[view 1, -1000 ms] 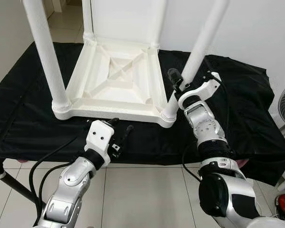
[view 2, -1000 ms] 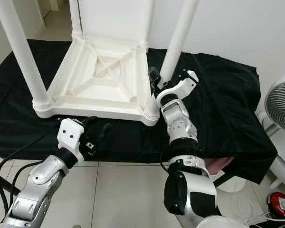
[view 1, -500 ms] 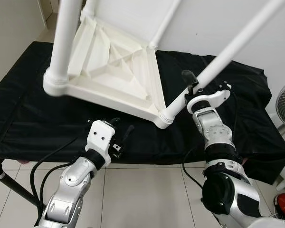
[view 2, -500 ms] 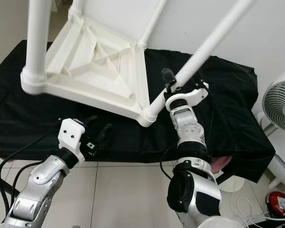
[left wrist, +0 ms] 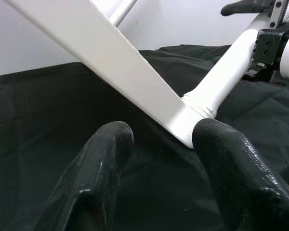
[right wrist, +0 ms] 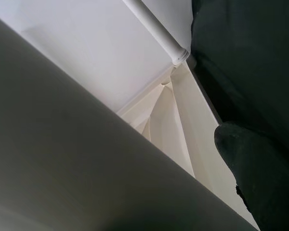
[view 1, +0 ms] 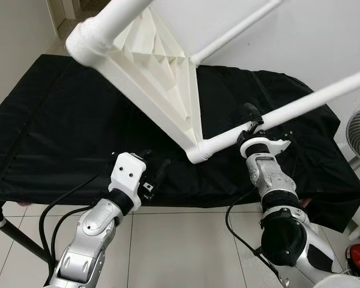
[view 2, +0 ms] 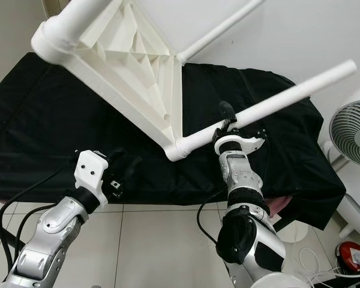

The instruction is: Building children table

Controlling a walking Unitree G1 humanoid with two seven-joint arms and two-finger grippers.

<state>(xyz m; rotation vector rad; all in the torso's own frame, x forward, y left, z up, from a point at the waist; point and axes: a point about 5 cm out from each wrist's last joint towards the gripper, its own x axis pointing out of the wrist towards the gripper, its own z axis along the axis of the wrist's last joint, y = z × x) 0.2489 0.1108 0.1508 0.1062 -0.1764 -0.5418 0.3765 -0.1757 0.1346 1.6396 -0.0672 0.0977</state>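
The children's table (view 1: 162, 72), white plastic and upside down, stands steeply tilted over the black cloth (view 1: 54, 114) that covers the low bench in front of me. It rests on one corner (view 1: 197, 153) near the cloth's near edge, and the ribbed underside of its top rises from there up and to the far left. One leg (view 1: 300, 108) runs from that low corner up and out to the right. A second leg (view 1: 237, 29) slants up toward the far right against the white wall (view 1: 324, 42). A third leg (view 1: 117, 13) leaves the high corner at the far left.

My right pincer (view 1: 250, 120) is clenched on the first leg, just right of the low corner, with one black finger showing above the tube. In my right wrist view the leg is a broad pale band across the frame with a fingertip (right wrist: 260, 178) beside it.

My left pincer (view 1: 153, 171) hovers at the near edge of the cloth, left of the low corner and apart from it. Its fingers (left wrist: 94, 173) are spread and released, holding nothing, and the corner shows between them in my left wrist view.

A fan (view 2: 351, 129) stands on the right, beyond the bench. Pale floor tiles (view 1: 180, 246) lie below.
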